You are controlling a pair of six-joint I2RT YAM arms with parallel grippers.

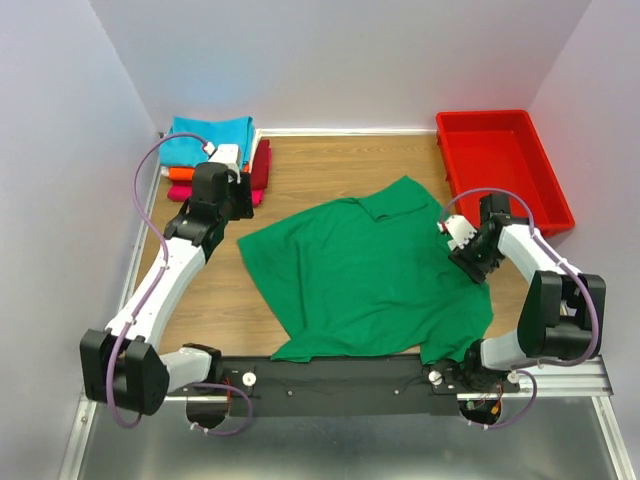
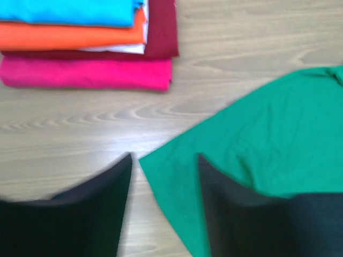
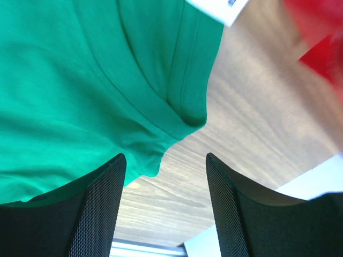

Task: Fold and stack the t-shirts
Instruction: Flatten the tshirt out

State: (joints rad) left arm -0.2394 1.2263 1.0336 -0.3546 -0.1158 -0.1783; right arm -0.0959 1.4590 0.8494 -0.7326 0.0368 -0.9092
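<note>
1. Green tee (image 1: pixel 365 275) lies spread mid-frame, collar toward right, hem toward left; stack (image 1: pixel 215 160) sits upper left.
2. Left claw (image 2: pixel 163 160), jaws apart, hovers at its left corner; right claw (image 3: pixel 166 160), jaws apart, at its right edge; nothing held.

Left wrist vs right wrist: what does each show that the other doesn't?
Left wrist only: the folded stack of turquoise, orange, dark red and magenta tees. Right wrist only: a blurred red tray and a white label. Both: the green t-shirt, the wooden table, and its own open pincer (left pincer, right pincer).
</note>
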